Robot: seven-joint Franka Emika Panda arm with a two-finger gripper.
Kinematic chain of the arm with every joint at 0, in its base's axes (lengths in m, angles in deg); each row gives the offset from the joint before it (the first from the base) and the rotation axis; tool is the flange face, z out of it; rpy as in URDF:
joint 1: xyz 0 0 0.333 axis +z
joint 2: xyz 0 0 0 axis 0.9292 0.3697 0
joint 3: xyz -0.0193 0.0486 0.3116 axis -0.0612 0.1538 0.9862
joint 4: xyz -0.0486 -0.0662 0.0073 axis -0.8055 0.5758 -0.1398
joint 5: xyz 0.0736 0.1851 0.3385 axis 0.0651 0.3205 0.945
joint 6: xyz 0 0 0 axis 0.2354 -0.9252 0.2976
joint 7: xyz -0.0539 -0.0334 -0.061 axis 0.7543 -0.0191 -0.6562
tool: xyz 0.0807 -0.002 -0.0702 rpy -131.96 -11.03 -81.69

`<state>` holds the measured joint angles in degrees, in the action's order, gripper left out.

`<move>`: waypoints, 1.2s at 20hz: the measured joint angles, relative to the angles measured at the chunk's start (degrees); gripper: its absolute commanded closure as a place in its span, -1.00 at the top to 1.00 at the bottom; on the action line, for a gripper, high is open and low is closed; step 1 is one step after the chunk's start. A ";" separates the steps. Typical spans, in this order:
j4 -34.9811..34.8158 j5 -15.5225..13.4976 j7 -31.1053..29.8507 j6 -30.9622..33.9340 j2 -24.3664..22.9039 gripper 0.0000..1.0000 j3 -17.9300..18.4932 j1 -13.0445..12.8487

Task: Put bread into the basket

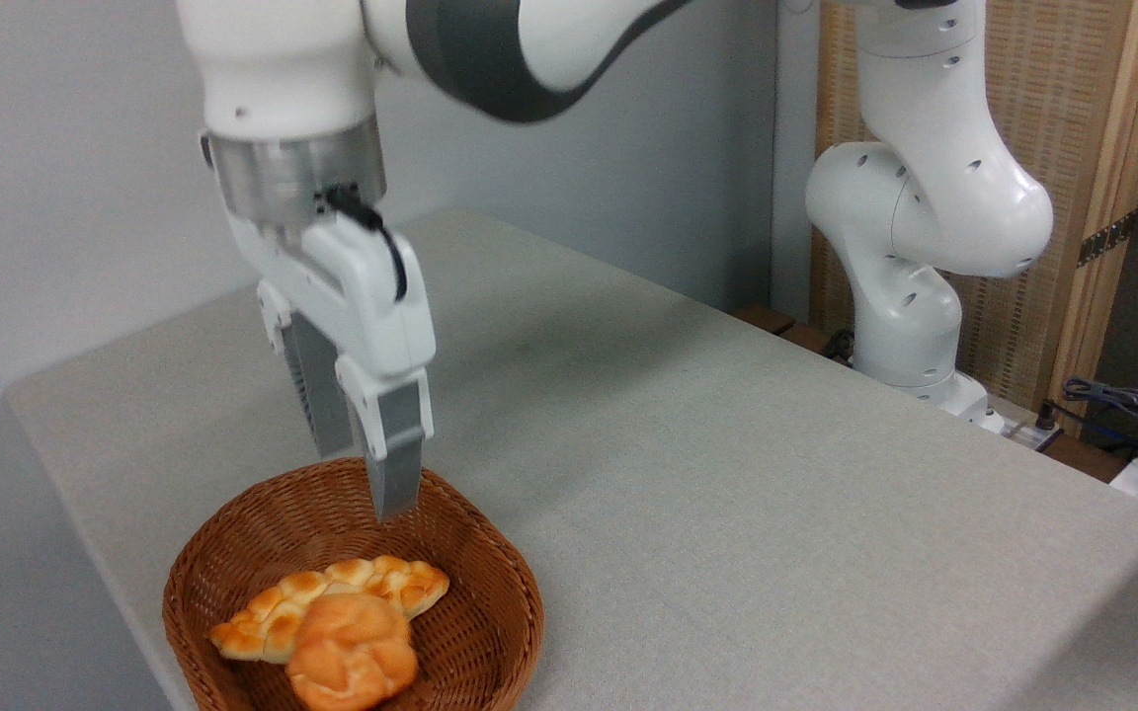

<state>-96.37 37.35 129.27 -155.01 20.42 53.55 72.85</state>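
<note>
Small round golden-orange knotted bun (353, 651) lies inside shallow brown woven wicker basket (490, 563), resting against long braided loaf (332, 590). End effector (362, 474) hangs above basket's far side, fingers spread, holding nothing. Basket sits on grey tabletop (727, 474).

- A table (727, 474) under a pale grey-green cloth fills most of the view.
- A plain grey wall (65, 178) stands behind it, meeting in a corner at the back.
- At right, a woven panel in a light wood frame (1093, 128).
- Cables (1112, 395) lie low at the right edge.
- Even, soft light.
</note>
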 measured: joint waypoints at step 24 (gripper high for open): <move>-10.68 2.09 -4.36 7.09 -13.04 1.00 3.27 -4.44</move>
<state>-107.05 39.44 124.91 -147.92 7.38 56.82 68.41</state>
